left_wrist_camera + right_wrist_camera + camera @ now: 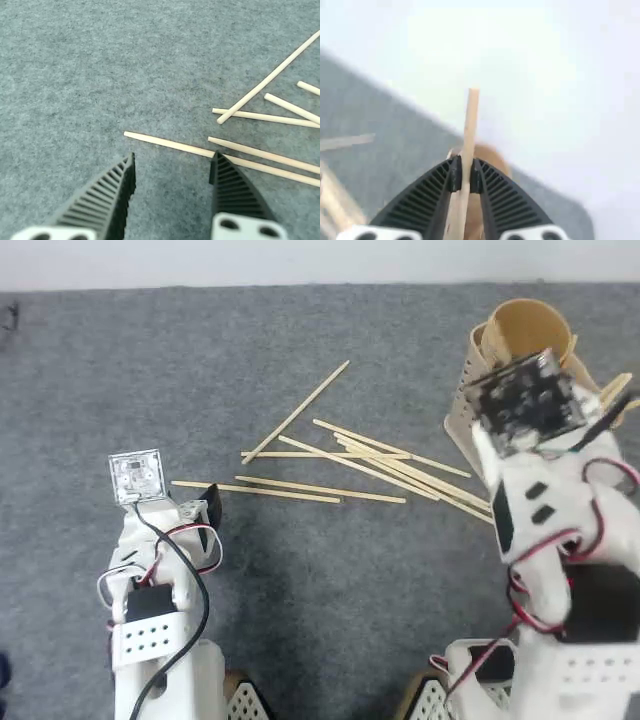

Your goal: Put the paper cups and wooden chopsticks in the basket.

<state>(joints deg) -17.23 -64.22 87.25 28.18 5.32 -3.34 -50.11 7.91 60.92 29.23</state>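
Several wooden chopsticks (370,465) lie scattered on the grey carpet mid-table. My left gripper (173,156) hangs open just above the carpet, its fingertips straddling the near end of one chopstick (170,143) without touching it; in the high view that left gripper (203,510) sits at the lower left. My right gripper (465,167) is shut on a chopstick (470,120) that sticks out past the fingertips. The right arm is over the beige basket (462,410) at the far right, which holds a paper cup (525,330).
Grey carpet covers the whole table, with a pale wall strip (300,260) along the far edge. More chopsticks (270,117) cross each other beyond the left gripper. Both arm bases stand at the near edge.
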